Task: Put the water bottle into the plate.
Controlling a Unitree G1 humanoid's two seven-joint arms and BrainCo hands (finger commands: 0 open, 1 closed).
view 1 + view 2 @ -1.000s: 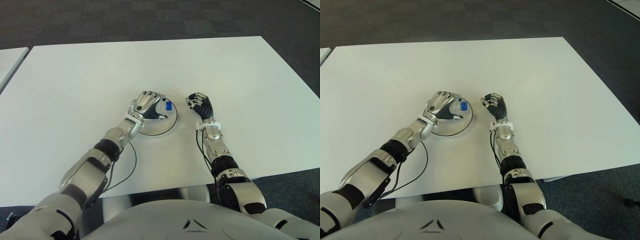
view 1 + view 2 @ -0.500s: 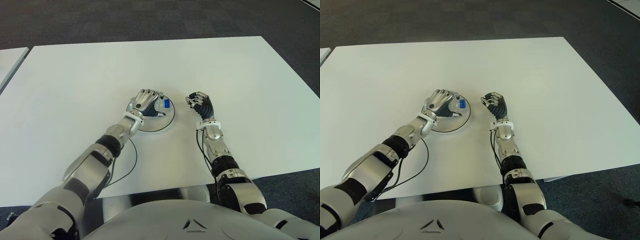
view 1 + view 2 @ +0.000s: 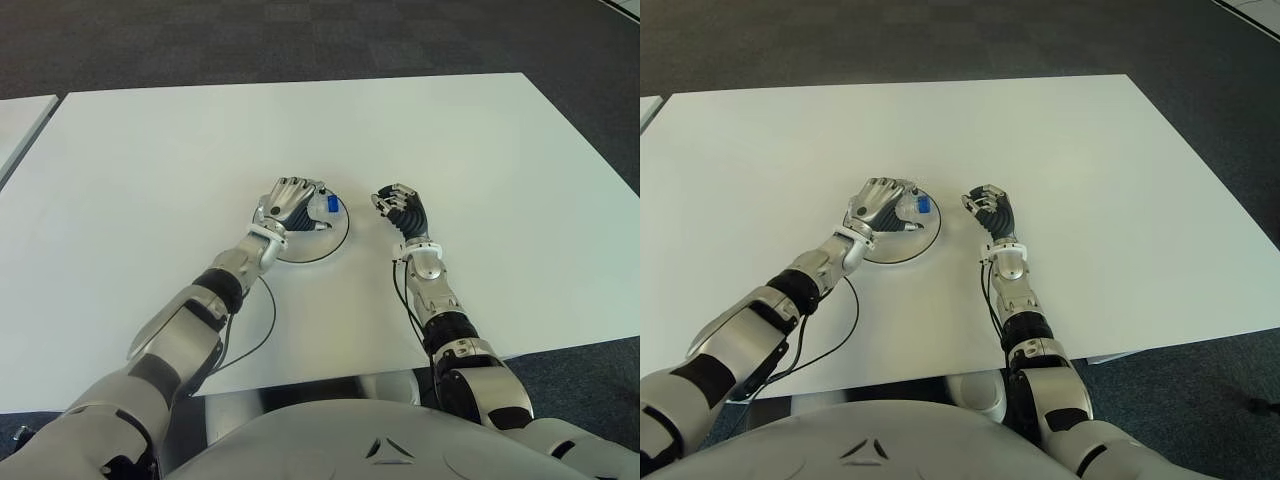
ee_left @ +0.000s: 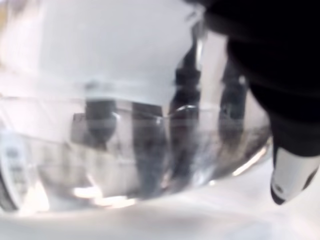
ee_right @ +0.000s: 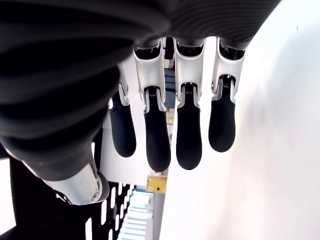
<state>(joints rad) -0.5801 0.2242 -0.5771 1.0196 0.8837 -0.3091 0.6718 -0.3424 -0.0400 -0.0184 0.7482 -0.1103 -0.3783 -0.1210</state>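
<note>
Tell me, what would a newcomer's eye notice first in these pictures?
First, the left robot hand near the middle of the white table, closed on a clear water bottle with a blue cap, over the round plate. Then the right robot hand, empty, showing just to the right of the plate.

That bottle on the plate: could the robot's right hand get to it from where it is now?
Probably not cleanly. The right hand shows just right of the plate, with bare table between, but the left hand is wrapped over the water bottle, leaving only its blue cap end exposed.
</note>
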